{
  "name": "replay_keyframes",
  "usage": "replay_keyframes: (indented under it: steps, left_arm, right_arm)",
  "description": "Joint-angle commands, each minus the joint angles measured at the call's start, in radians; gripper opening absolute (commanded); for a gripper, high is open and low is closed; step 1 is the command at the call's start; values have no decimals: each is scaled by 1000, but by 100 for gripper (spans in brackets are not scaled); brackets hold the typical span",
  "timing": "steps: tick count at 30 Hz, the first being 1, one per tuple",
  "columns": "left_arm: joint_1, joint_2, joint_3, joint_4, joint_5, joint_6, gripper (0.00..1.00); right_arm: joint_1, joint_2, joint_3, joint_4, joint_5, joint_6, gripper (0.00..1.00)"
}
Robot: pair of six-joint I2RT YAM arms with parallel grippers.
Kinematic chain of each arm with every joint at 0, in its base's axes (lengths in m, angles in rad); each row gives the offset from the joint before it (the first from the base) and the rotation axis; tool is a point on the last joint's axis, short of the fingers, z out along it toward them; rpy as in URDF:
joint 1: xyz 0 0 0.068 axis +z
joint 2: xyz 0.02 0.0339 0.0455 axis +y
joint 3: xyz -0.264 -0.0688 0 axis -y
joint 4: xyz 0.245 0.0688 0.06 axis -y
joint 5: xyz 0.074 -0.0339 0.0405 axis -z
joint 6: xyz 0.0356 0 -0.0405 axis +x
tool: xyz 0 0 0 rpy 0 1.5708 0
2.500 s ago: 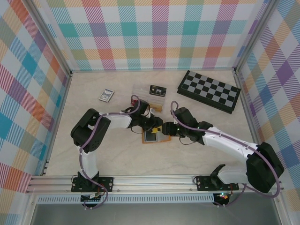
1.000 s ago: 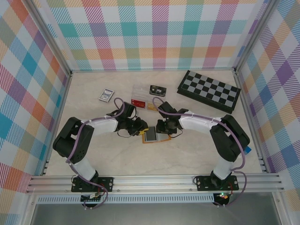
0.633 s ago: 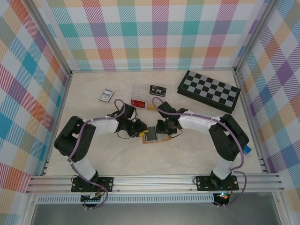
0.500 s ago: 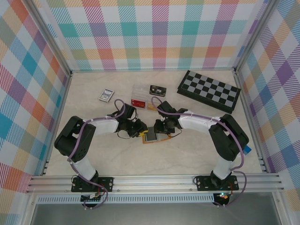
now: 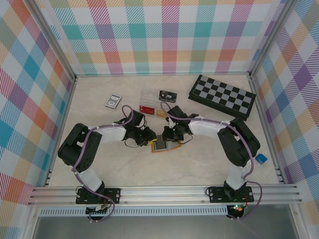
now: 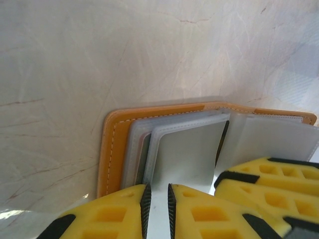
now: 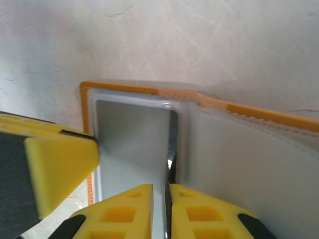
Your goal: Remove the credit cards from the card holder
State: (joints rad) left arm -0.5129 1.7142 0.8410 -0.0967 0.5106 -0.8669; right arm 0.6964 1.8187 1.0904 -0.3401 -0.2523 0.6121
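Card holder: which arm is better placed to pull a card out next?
Right, probably. The right gripper is part open at a thin dark edge inside the card holder, while the left gripper is part open at a grey panel.

Card holder [image 5: 164, 147], small orange-tan folding wallet, lying open and flat near the middle of the pale marbled counter [image 5: 104, 164], light stitching along the cover edge, grey-blue translucent inner leaves [image 6: 187, 149] fanned slightly apart, a dark rectangular panel facing up on its left half.
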Motion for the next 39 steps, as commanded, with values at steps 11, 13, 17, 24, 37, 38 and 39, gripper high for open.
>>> replay_keyframes:
  steps: [11, 13, 17, 24, 37, 38, 39]
  left_arm:
    - [-4, 44, -3, -83, -46, 27, 20]
    - [-3, 45, -3, -83, -46, 26, 20]
    - [-4, 47, -3, -83, -47, 26, 19]
    - [-4, 47, -5, -82, -49, 26, 19]
    - [-4, 46, -17, -72, -44, 25, 19]
    - [-4, 47, -16, -72, -44, 25, 19]
    - [-3, 47, -17, -72, -44, 25, 19]
  right_arm:
    - [-15, 44, 42, -26, -49, -45, 16]
    - [-15, 51, 46, -31, -45, -46, 16]
    - [-15, 59, 49, -48, -10, -39, 16]
    - [-16, 59, 35, -31, -18, -31, 13]
    - [-31, 59, 4, 74, -176, -32, 12]
    - [-32, 59, 4, 75, -180, -32, 12]
    - [-31, 57, 3, 74, -180, -33, 12]
